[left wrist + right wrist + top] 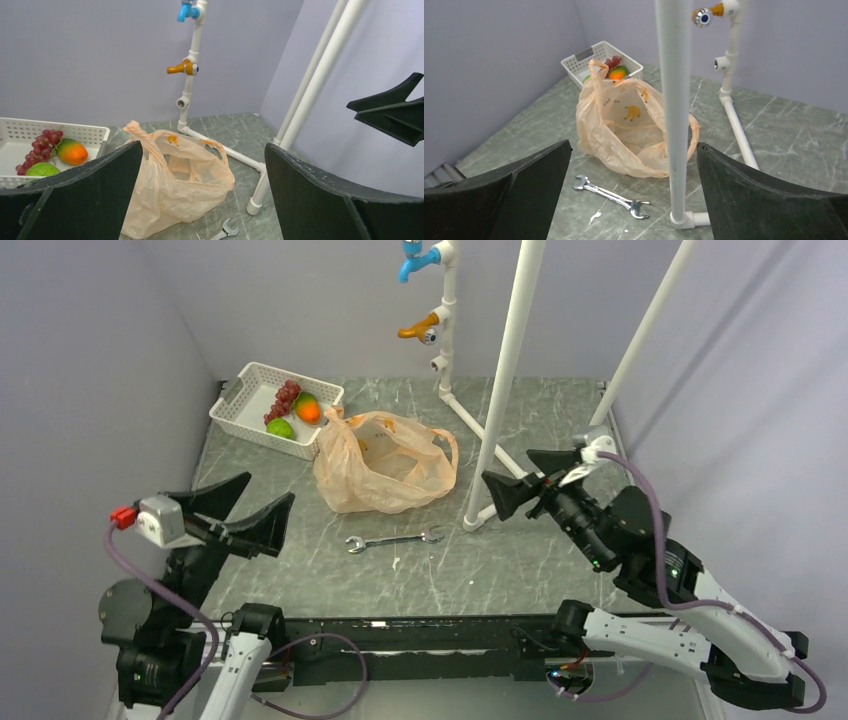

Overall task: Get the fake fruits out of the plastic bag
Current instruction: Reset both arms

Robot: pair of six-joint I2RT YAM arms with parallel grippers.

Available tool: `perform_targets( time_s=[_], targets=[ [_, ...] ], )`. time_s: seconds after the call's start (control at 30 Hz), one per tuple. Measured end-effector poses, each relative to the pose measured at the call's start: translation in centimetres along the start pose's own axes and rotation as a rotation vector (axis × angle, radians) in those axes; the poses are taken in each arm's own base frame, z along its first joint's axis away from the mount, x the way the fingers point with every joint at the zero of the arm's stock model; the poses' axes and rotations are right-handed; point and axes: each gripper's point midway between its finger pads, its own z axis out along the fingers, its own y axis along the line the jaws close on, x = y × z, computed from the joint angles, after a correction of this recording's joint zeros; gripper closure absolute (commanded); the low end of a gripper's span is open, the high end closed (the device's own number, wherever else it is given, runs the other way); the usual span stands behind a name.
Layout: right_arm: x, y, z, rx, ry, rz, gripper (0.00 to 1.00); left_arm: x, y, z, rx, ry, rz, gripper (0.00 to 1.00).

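**Fruits sit in basket beside slumped bag**

The left gripper (pixel 268 490) and right gripper (pixel 507 466) hang wide open and empty. The plastic bag (pixel 385 475) slumps mid-table, just beside the white basket (pixel 232 412) holding the fake fruits (pixel 309 412).

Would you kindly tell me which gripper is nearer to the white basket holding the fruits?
Left. The left gripper sits just on the near side of the white basket, beside the plastic bag. The right gripper is across the bag, beyond the white pole.
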Motion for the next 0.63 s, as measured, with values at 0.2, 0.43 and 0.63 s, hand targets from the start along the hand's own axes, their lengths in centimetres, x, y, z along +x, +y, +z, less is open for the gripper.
perform_targets(
  time_s=[0.2, 0.43, 0.63],
  targets=[
    [-0.4, -2.1, -2.5, 0.061, -0.033, 0.085, 0.0, -0.5, -0.2, -2.4, -0.024, -0.06, 0.007, 0.01],
    [1.3, -4.0, -3.9, 0.138, -0.016, 0.126, 0.0, 0.8, 0.8, -2.2, -0.064, -0.036, -0.021, 0.01],
    [2.1, -5.1, -4.6, 0.184, 0.0, 0.127, 0.0, 1.0, 1.8, -2.4, -0.116, -0.035, -0.013, 0.01]
  ],
)
